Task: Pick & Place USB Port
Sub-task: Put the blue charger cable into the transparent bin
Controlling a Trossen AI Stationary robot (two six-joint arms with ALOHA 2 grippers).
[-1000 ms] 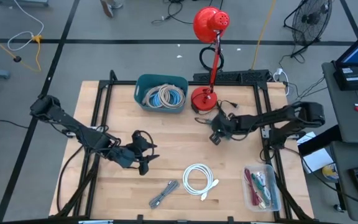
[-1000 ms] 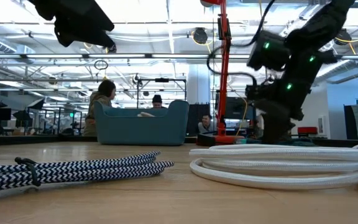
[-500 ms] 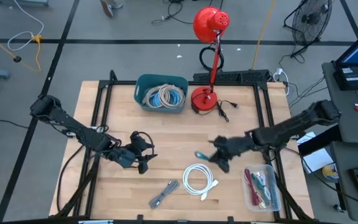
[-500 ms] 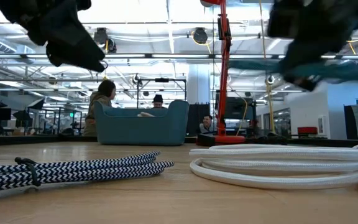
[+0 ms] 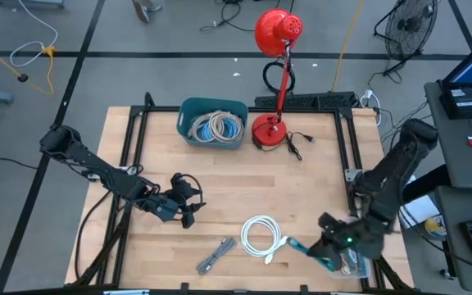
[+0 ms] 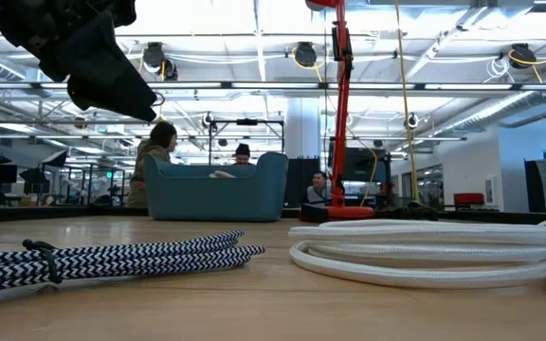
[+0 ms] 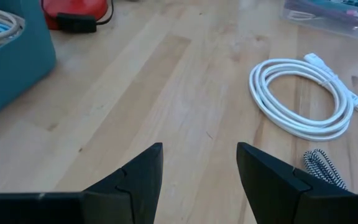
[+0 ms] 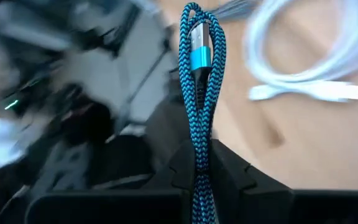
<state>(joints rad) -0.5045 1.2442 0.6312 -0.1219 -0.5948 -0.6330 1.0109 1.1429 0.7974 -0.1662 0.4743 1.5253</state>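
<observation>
A blue braided USB cable (image 8: 197,74), folded into a narrow bundle with a silver plug at its tip, sticks out of my right gripper (image 8: 199,155), which is shut on it. In the high view that gripper (image 5: 318,252) hangs at the table's near right, beside the clear box (image 5: 359,266), and the cable (image 5: 296,246) points toward the white coil (image 5: 260,236). My left gripper (image 5: 188,205) stands open above bare wood at the left of the table's middle, nothing between its fingers (image 7: 138,177). My right gripper pinches the folded bundle of blue cable between its two fingers, on the strands below the plug (image 8: 197,140). Several strands lie side by side in the hold. The fingers run along the bundle, whose plug end juts forward past them. The cable is lifted clear of the table.
A black-and-white braided cable (image 5: 215,256) lies near the front edge, left of the white coil. A teal bin (image 5: 211,123) of coiled cables and a red desk lamp (image 5: 270,131) stand at the back. The clear box holds several coloured cables.
My right gripper has swung from beside the lamp's base toward the table's near right corner, rising and turning about, with the blue cable still in its fingers. It has left the low view. My left gripper has sunk a little.
</observation>
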